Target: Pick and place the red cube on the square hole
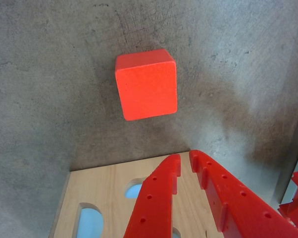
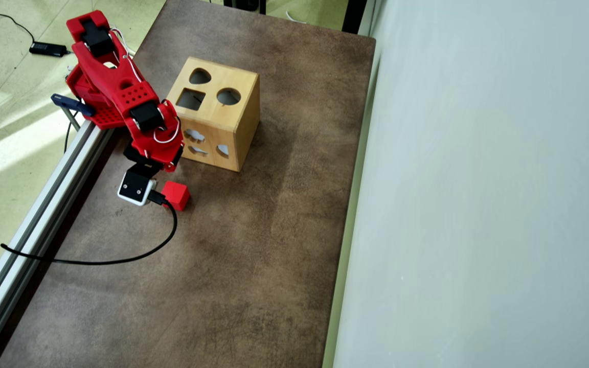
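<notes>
The red cube rests on the grey-brown table, a short way beyond my red gripper and apart from it. The jaws stand nearly together with only a thin slit at the tips and nothing between them. Behind the fingers is a side face of the wooden box with light cut-outs. In the overhead view the red cube lies in front of the box, next to the white wrist camera. The square hole is dark in the box's top face, beside a heart hole and a round hole. The arm hides the fingers there.
A black cable curves over the table from the wrist camera to the left edge. A metal rail runs along the table's left side. A pale wall borders the right side. Bare tabletop lies in front of the cube.
</notes>
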Robot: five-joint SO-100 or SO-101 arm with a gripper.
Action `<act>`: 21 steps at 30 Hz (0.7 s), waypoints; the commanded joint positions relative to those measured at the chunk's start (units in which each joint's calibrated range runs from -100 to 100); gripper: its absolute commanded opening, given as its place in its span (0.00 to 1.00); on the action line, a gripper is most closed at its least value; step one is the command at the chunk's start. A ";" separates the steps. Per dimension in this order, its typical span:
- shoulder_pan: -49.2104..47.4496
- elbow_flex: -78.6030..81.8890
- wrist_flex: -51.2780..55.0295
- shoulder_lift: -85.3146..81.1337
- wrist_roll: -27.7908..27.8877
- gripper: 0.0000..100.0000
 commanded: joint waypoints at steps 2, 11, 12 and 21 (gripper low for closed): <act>1.51 -1.19 -0.80 -1.47 0.83 0.13; 6.93 -1.01 -0.88 -0.53 6.20 0.31; 7.08 -0.83 -1.45 -0.53 6.25 0.31; 6.49 -0.21 -8.61 1.68 5.81 0.31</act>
